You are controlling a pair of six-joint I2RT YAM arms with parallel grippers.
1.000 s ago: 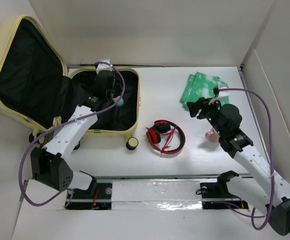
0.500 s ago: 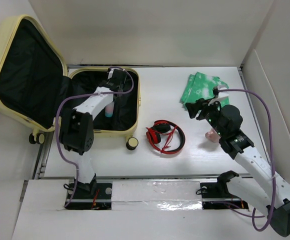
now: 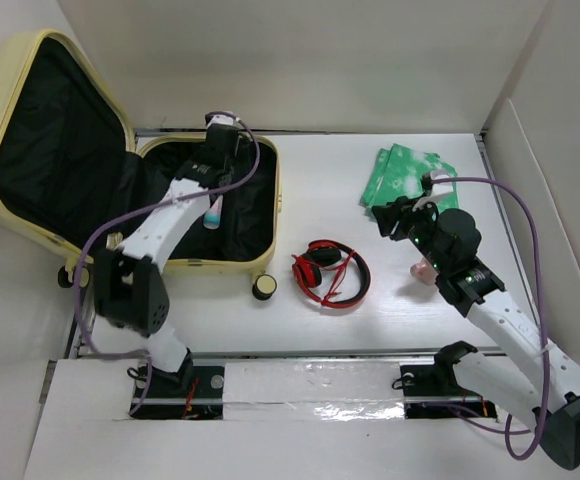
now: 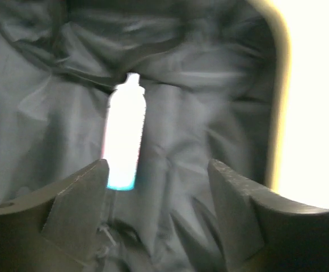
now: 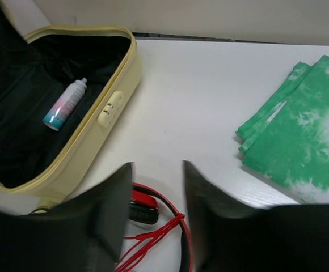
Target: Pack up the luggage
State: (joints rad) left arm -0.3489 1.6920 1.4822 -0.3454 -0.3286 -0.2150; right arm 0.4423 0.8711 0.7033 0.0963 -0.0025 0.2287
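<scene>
Bottle (image 4: 125,136) lying in luggage (image 5: 96,136); L pincer (image 4: 157,170) spread above it.

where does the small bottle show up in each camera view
Top external: the bottle lies on the black lining inside the open luggage, left of centre.
Left wrist: centre-left, washed out white, just beyond the left gripper.
Right wrist: upper left, cap pointing up-right.
Shared landmark: the luggage's pale-yellow rim, to the bottle's right in all three views.
</scene>
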